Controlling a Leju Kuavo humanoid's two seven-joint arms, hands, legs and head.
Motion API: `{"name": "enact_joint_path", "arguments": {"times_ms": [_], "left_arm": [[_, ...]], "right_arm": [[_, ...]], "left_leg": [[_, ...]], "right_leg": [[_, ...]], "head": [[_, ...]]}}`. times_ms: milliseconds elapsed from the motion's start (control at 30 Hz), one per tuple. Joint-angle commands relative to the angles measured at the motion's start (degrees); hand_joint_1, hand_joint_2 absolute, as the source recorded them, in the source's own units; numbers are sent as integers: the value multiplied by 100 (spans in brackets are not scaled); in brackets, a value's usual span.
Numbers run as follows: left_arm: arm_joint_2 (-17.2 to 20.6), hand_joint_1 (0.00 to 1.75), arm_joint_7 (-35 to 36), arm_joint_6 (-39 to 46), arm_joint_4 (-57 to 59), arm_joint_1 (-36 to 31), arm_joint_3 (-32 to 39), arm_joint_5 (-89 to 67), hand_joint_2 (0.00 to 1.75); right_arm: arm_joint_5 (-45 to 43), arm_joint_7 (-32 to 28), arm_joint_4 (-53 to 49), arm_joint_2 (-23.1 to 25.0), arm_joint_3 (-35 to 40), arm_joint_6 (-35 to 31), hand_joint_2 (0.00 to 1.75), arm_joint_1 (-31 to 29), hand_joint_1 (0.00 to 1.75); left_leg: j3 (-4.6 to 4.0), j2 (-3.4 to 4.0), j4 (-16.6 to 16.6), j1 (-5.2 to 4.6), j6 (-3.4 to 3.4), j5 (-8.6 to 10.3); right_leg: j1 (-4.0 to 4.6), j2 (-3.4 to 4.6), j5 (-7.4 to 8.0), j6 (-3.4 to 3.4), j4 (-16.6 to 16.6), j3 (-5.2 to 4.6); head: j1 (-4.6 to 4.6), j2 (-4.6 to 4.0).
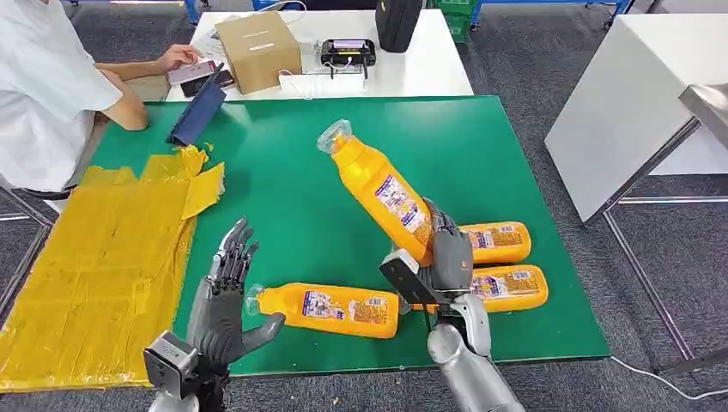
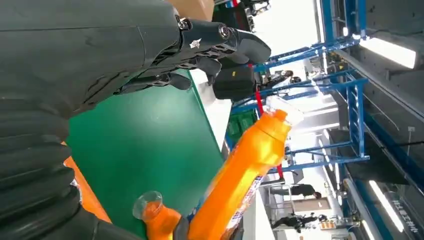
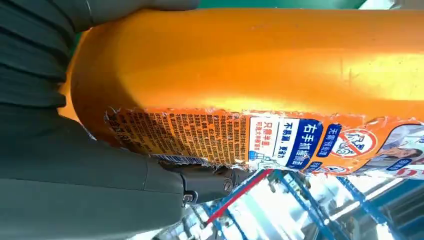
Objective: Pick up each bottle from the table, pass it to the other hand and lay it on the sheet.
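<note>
Head view: right hand (image 1: 448, 253) at lower centre-right grips the base end of a tall orange plastic bottle with a clear cap (image 1: 378, 190), lifted and tilted so the cap points toward upper left of the frame. Right wrist view confirms it: fingers wrapped on the orange body (image 3: 260, 65) just by the torn label. Left hand (image 1: 225, 296) at lower left is empty, fingers spread and raised, beside a second orange bottle lying flat (image 1: 330, 309) on the green worktop (image 1: 283, 189). Two more orange bottles lie side by side at lower right, just behind the right hand. Crinkled yellow sheet (image 1: 94, 257) covers the left of the frame. Handover not yet done. Risks, judged: grip is at the bottle's end, so the long body could swing or slip during the pass; the left hand could knock the lying bottle as it reaches across.
</note>
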Motion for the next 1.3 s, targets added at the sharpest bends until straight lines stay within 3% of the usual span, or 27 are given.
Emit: {"name": "enact_joint_path", "arguments": {"times_ms": [33, 367, 467, 667, 967, 1167, 1200, 1233, 1300], "left_arm": [[181, 0, 286, -318, 147, -89, -58, 295, 175], [181, 0, 310, -354, 153, -101, -74, 325, 175], [245, 0, 417, -476, 261, -272, -84, 551, 175], [224, 0, 527, -429, 438, -583, -8, 853, 175], [260, 0, 628, -734, 437, -672, 105, 1743, 175], [206, 0, 469, -729, 91, -615, 227, 2082, 175], [181, 148, 440, -685, 46, -599, 251, 2104, 175], [163, 175, 409, -640, 12, -591, 259, 2116, 175], [97, 175, 351, -532, -36, -571, 280, 2168, 175]], "right_arm": [[32, -560, -425, 93, 1283, 186, 175, 435, 175], [-49, -604, -465, -23, 1375, 195, 175, 384, 175], [-28, -1068, -594, -29, 2055, 121, 175, 566, 175], [117, -1030, -70, -72, 3082, -276, 175, 285, 175], [202, -839, 653, -39, 3552, -417, 175, -41, 175], [288, -655, 1149, 32, 3799, -149, 175, -222, 175], [263, -650, 1170, 35, 3798, -135, 175, -223, 175], [246, -664, 1185, 37, 3804, -136, 175, -227, 175], [188, -664, 1161, 20, 3804, -92, 175, -213, 175]], "left_leg": [[18, 0, -2, 7, -9, -12], [13, -6, -1, 6, -5, -7], [12, -12, -1, 5, -7, -6], [20, -9, -4, 9, -11, -9], [18, -10, -9, 13, -6, -2], [18, -10, -5, 16, -8, -5], [24, -17, -5, 17, -10, -7], [18, -15, -6, 14, -8, -4], [18, -21, -4, 17, -7, -5]], "right_leg": [[3, 31, -9, -11, -2, 16], [1, 29, -7, -11, -2, 11], [1, 18, -9, -12, -2, 11], [5, 26, -10, -15, -3, 17], [7, 20, -5, -12, -9, 16], [10, 20, -7, -13, -8, 18], [10, 22, -11, -16, -7, 23], [9, 15, -8, -13, -7, 16], [12, 11, -10, -12, -8, 19]], "head": [[0, 0], [0, 0], [0, 0], [0, 0], [2, 0], [0, 0], [-2, 0], [0, 0], [0, 0]]}}
